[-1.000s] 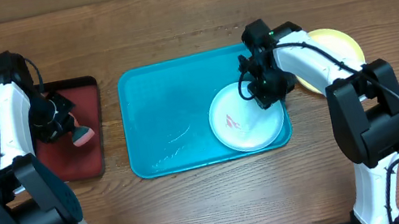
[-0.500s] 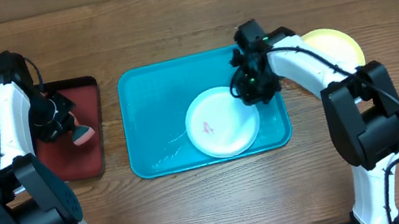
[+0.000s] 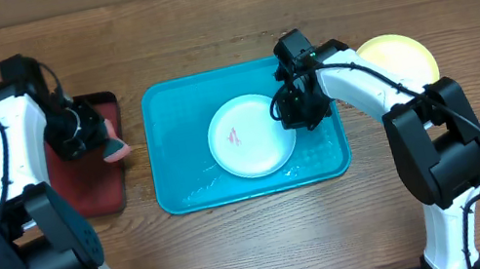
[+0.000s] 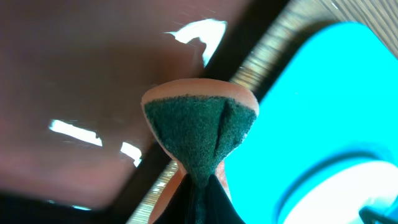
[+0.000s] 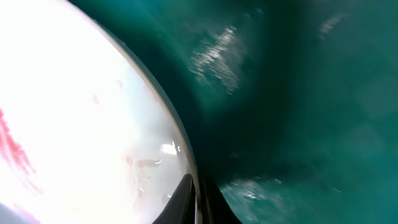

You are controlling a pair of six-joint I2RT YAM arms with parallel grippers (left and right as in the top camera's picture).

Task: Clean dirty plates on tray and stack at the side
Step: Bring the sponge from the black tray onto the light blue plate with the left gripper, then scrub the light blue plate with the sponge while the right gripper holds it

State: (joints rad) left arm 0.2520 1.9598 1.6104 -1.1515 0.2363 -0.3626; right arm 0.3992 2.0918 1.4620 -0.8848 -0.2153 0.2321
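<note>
A white plate (image 3: 248, 136) with a small red smear lies in the middle of the teal-blue tray (image 3: 176, 136). My right gripper (image 3: 290, 118) is shut on the plate's right rim; the right wrist view shows the rim (image 5: 180, 143) pinched between the fingers (image 5: 198, 199). A yellow-green plate (image 3: 400, 57) lies on the table right of the tray, partly behind the right arm. My left gripper (image 3: 94, 140) is shut on a sponge (image 3: 116, 151), pink with a dark green pad (image 4: 199, 134), held over the dark red tray's right edge. The pale mint plate is not in view.
The dark red tray (image 3: 95, 185) lies left of the teal-blue tray, with a narrow strip of wood table between them. Water streaks show on the tray floor (image 3: 219, 186). The table runs wide in front and behind.
My right gripper has dragged the white plate leftward from the tray's right end to its middle. My left gripper has moved the sponge up and rightward toward the teal-blue tray.
</note>
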